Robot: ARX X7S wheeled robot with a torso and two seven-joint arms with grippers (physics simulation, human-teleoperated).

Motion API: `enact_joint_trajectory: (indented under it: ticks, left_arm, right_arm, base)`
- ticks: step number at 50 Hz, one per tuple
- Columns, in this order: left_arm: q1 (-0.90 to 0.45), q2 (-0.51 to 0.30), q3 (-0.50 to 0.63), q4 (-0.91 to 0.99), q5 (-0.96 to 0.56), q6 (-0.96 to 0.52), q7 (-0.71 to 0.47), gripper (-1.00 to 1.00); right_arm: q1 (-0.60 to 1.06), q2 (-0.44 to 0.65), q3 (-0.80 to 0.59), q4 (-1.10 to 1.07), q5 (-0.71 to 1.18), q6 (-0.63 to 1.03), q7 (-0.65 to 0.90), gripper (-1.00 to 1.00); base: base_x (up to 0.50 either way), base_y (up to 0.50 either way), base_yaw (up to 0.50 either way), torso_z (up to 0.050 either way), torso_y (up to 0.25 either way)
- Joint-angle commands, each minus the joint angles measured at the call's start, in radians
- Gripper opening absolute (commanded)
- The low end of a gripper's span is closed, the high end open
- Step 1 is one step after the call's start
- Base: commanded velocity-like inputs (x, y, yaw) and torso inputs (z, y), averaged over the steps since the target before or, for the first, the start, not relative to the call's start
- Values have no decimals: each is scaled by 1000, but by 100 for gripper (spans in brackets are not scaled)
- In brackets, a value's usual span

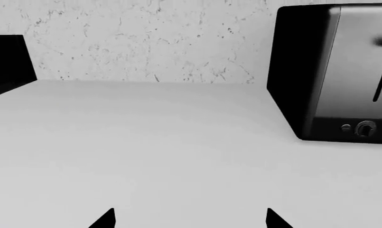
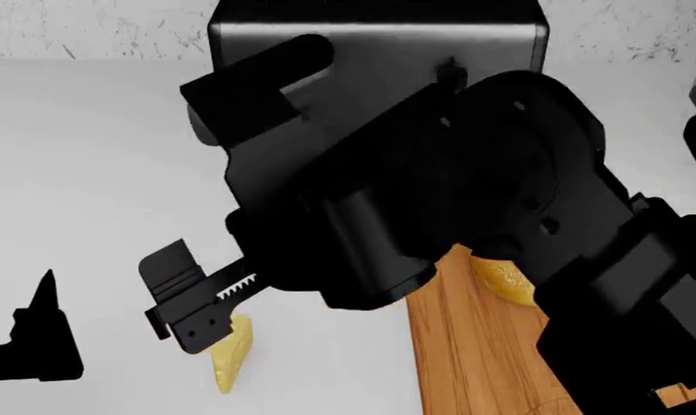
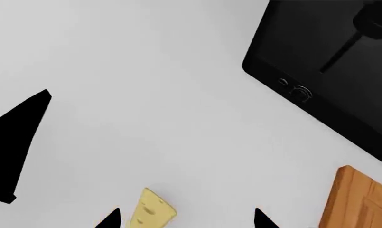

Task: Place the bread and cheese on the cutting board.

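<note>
Cheese (image 3: 151, 211) flat on the white counter (image 3: 146, 95), off the cutting board (image 3: 355, 199) and well apart from its long edge; pale yellow wedge, holes visible on its face.

Right gripper (image 3: 185, 218) well above the counter on that same side of the cutting board; jaws spread wide, the cheese seen between the fingertips (image 3: 111, 219) and nearer one of them; no contact to be seen. Same in the head view: right gripper (image 2: 198, 307) high above the cheese (image 2: 230, 354), toothed pads showing, nothing pinched.

Bread (image 2: 503, 281): only a golden sliver showing, at the cutting board (image 2: 475, 363) near its far end, the rest hidden under the right arm (image 2: 440, 173); cannot tell whether fully on the wood.

Left gripper (image 1: 191, 219) further from the cutting board than the cheese, over bare counter; jaws spread, both tips wide apart, nothing between them; seen in the head view as a dark shape (image 2: 36, 333) at the frame's edge.

Black toaster (image 2: 382, 35) beyond the cutting board's far end, against the speckled wall (image 1: 146, 38); knob and lever slot visible on its side.
</note>
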Motion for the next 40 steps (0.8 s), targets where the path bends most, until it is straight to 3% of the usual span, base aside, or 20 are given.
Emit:
enact_joint_trajectory:
  ticks: [1, 10, 40]
  left_arm:
    - [5, 20, -20, 46, 0, -18, 27, 100]
    - [12, 15, -21, 34, -2, 4, 29, 100]
    - [15, 10, -33, 39, -29, 4, 18, 100]
  right_arm:
    - [-54, -61, 21, 7, 84, -71, 87, 100]
    - [-109, -56, 7, -46, 208, -112, 203, 100]
    - [-212, -75, -50, -4, 85, -146, 109, 100]
  base:
    - [0, 0, 0, 0, 0]
    - [0, 0, 0, 0, 0]
    - [0, 0, 0, 0, 0]
